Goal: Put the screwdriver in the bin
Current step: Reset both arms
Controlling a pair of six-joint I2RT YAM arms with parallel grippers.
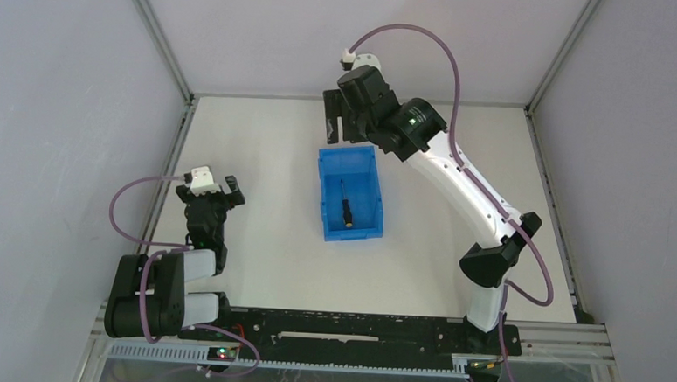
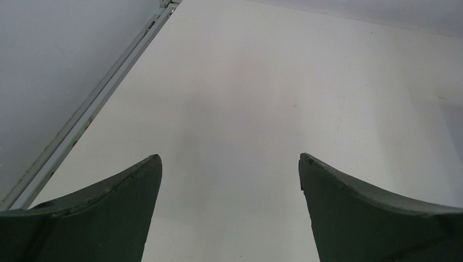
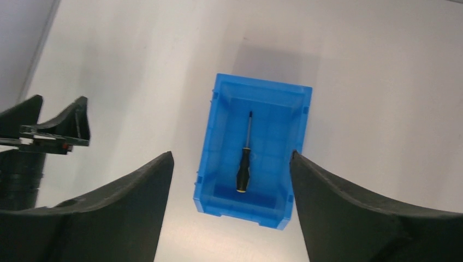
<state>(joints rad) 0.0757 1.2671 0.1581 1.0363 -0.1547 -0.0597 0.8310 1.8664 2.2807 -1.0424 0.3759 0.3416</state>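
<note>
Since the screwdriver (image 1: 345, 207) lies in the bin (image 1: 361, 237), the right end effector (image 3: 231, 156) hovers released at its 12 o'clock. The left end effector (image 2: 229, 158) idles, also released.

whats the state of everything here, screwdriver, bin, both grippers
screwdriver: lying flat inside the bin, not held
bin: upright on the table, screwdriver in it
left gripper: open, empty, over the table
right gripper: open, empty, above the bin
</note>
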